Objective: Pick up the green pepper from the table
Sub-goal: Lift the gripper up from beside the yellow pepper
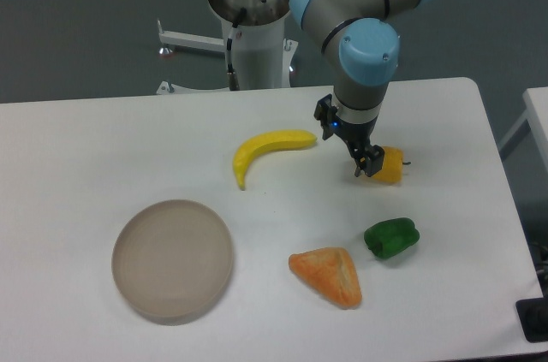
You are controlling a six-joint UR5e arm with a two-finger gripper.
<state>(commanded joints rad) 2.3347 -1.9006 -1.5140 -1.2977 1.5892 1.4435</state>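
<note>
Green pepper (391, 238) lies on the white table (77, 148), toward the right side and nearer the front edge, well apart from the gripper (366, 165). That gripper hangs well above the table on the arm (364, 45), its dark fingers (374, 159) pointing down; whether they are spread or closed cannot be told from this angle. Just behind and to the right of the fingers sits a yellow-orange pepper (391, 165), partly hidden by them; whether they touch it is unclear.

Left of the gripper a yellow banana (265, 151) lies curved on the tabletop. In front, near the green pepper and to its left, rests an orange-brown wedge-shaped pastry (328, 275). Farther left, close to the front edge, stands a round, shallow, greyish dish (173, 259), with nothing seen inside it.

The tabletop is flat and white with rounded corners. Behind it the arm's white pedestal (255, 45) rises from a grey floor (77, 28), and the edge of a second white surface (539, 118) shows at the far right.
</note>
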